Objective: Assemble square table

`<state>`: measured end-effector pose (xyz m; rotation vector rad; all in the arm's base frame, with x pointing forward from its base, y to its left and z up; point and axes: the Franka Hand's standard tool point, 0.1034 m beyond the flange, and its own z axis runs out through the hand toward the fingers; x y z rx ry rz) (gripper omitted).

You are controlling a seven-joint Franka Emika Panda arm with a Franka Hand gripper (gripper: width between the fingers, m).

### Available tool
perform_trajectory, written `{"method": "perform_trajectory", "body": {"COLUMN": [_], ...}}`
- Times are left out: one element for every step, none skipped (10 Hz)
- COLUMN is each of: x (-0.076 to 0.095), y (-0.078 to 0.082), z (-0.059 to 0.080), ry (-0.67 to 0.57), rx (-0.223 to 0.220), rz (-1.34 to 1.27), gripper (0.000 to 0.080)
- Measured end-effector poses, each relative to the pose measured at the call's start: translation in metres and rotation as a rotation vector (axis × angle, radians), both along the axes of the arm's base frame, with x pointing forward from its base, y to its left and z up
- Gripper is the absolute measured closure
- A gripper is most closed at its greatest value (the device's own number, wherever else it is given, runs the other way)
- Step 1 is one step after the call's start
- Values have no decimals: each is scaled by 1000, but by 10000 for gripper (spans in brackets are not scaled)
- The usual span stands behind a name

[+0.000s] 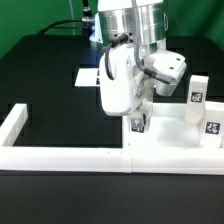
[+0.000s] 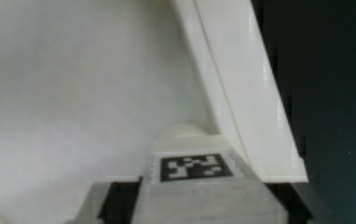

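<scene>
My gripper (image 1: 137,124) is clenched on one leg (image 2: 196,168), holding it right over the slab (image 1: 165,140) below me. Two more legs (image 1: 198,88) stand past me, already on the slab. So much of the table is already built. The leg has a black-and-white tag, but no words I can read.

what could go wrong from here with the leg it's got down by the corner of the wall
The gripper is closed on a tagged leg block right beside the border wall, so the leg could catch on the wall. Other leg blocks stand close on the exterior view's right, so a swing could hit them.
</scene>
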<state>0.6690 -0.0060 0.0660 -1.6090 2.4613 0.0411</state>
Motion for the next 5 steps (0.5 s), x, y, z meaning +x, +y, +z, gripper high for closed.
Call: {"method": "perform_trajectory", "body": {"x": [-1, -2, -2, -2, 0], "y": [-1, -2, -1, -1, 2], "z": [0, 0, 0, 0, 3], "ry": [5, 12, 12, 5, -7], "rx": [-1, -3, -4, -15, -38], "rz": [-14, -26, -19, 47, 271], "gripper": [508, 508, 410, 410, 235]}}
